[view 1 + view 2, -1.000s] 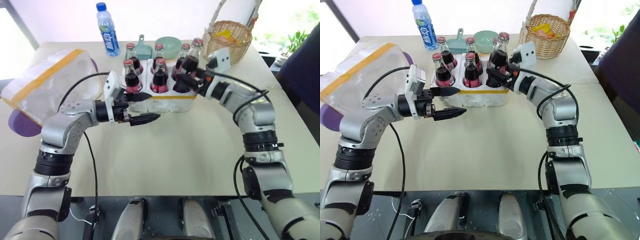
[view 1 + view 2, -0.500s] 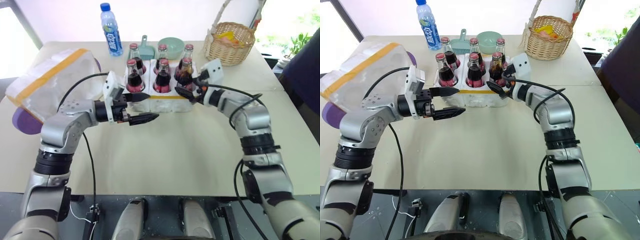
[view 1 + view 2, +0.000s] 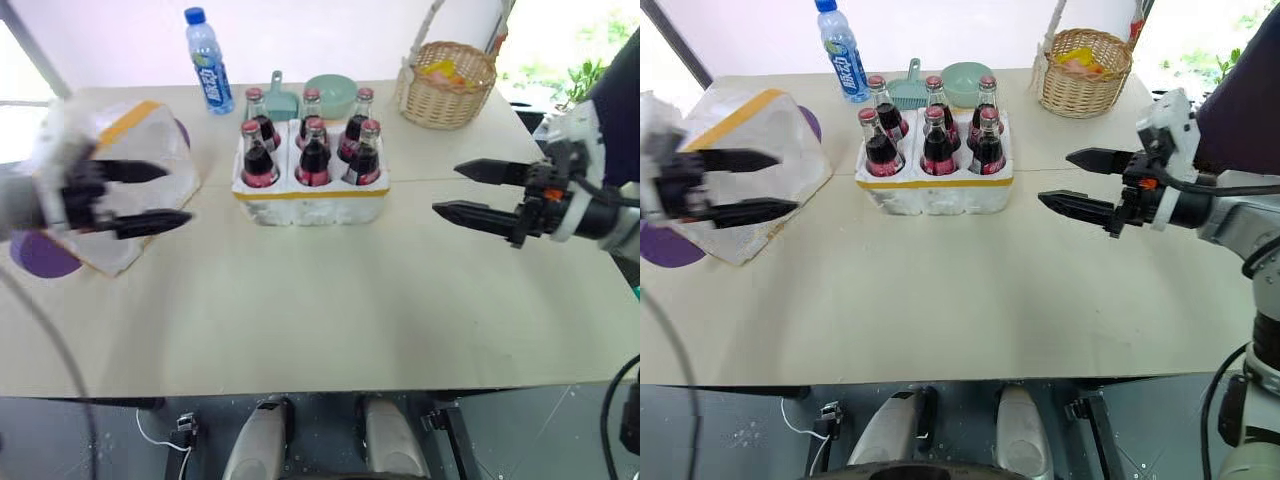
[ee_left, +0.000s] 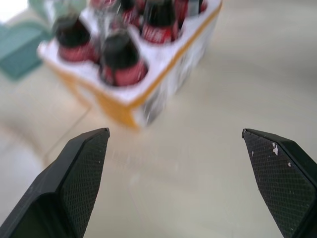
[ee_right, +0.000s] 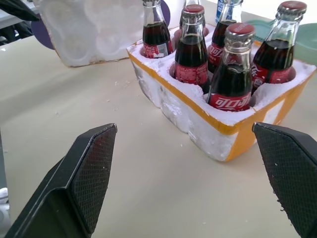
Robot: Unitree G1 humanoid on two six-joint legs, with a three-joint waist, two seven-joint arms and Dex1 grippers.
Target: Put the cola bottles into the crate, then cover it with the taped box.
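six cola bottles (image 3: 925,135), one crate (image 3: 935,190), one taped box (image 3: 760,170), one water bottle (image 3: 841,50), one basket (image 3: 1084,72).

White crate (image 3: 310,203) with yellow band; dark cola bottles (image 3: 313,150), red labels

Ahead of my right jaws, the cola bottles (image 5: 229,74) in the crate (image 5: 218,126) wore red labels with white script: the nearest one read as Chinese characters, another as a Coca-Cola-style script. The water bottle's (image 3: 205,60) blue label text was illegible.
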